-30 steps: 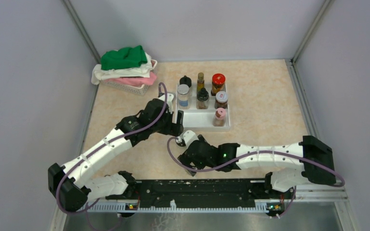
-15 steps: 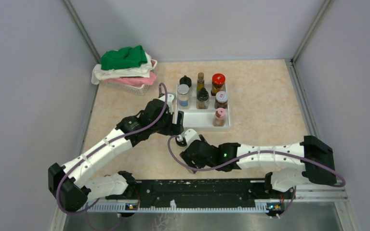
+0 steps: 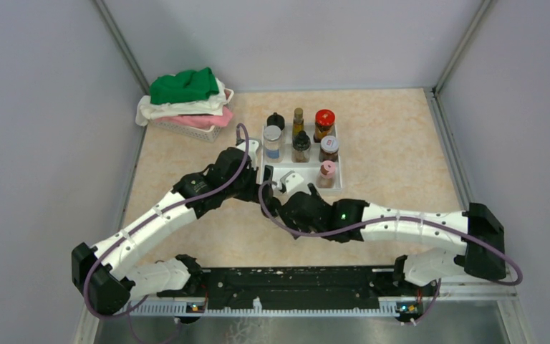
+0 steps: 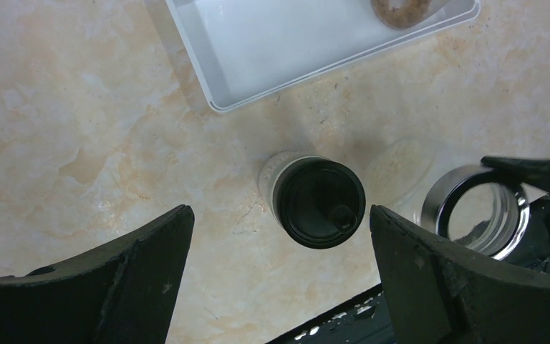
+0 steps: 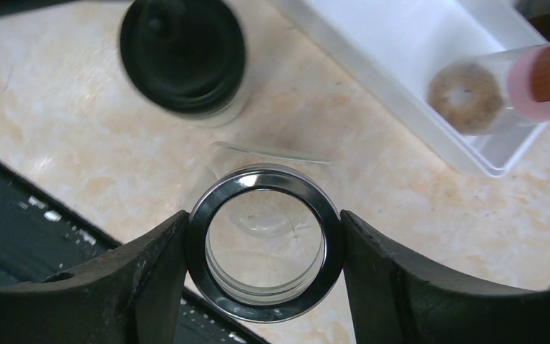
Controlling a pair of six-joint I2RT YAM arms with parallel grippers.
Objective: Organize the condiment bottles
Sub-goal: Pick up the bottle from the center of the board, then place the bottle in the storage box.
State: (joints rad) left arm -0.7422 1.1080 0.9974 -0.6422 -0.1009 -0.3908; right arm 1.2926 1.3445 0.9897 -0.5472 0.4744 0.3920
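Beige marbled counter (image 3: 394, 143) is carrying a white stepped tray (image 3: 334, 190) between grey walls, with a basket of folded cloths (image 3: 186, 107) sitting at the far left. On the tray, an amber bottle (image 3: 298, 119) and a red-capped jar (image 3: 324, 119) are standing in the back row, and a pink-capped bottle (image 3: 327, 172) is standing at the near right corner. A black-capped jar (image 4: 319, 203) is standing on the counter just off the tray's near left corner. The left pincer (image 4: 279, 215) is hovering over it, spread wide and touching nothing. The right pincer (image 5: 263, 229) is pinching a silver-capped jar (image 5: 265, 244) by its sides, just beside the black-capped jar.
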